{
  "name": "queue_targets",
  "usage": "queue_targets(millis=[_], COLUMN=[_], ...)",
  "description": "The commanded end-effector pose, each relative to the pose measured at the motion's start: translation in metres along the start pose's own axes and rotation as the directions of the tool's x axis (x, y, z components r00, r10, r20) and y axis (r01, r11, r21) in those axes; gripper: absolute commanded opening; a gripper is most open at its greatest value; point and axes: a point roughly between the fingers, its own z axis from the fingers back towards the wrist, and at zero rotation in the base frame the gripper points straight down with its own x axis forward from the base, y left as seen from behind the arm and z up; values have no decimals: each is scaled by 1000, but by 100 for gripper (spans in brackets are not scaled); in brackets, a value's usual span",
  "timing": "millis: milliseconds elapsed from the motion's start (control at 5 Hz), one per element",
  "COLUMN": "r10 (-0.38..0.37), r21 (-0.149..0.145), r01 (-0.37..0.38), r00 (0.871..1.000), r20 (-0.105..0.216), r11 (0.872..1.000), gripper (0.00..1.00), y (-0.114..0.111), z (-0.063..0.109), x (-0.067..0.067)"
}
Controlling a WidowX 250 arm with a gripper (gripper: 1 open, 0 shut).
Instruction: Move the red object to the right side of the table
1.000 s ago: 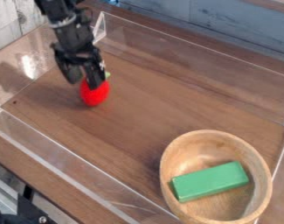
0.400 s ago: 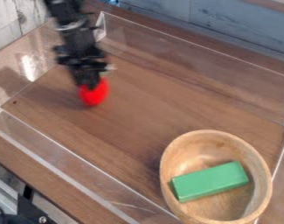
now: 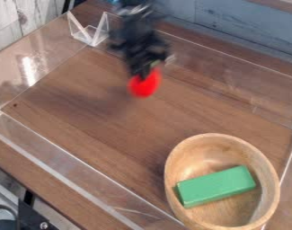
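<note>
**Red object carried right of its earlier spot**

The red object (image 3: 143,84) hung pinched in the gripper (image 3: 142,75) above mid-table (image 3: 76,117), rightward of 1 second before. Wooden bowl (image 3: 184,157) holding 1 green block (image 3: 216,187) stayed put.

In the upper middle of the frame the blurred dark hand (image 3: 143,70) is clamped on the red object (image 3: 143,84) above the brown bench (image 3: 76,108). At lower right a wooden bowl (image 3: 223,182) holds a green block (image 3: 216,187).
</note>
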Motion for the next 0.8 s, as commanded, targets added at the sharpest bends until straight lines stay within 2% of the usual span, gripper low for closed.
queue_targets(millis=[0,200,400,600], r10=[-56,-69,-59,-31], r21=[20,22,26,13], r01=[55,68,57,30], r00=[996,994,995,996], r20=[72,82,82,85], r11=[998,997,998,999], gripper=[0,0,0,0], y=[-32,-49,-58,-66], z=[26,32,32,19], x=[31,38,37,31])
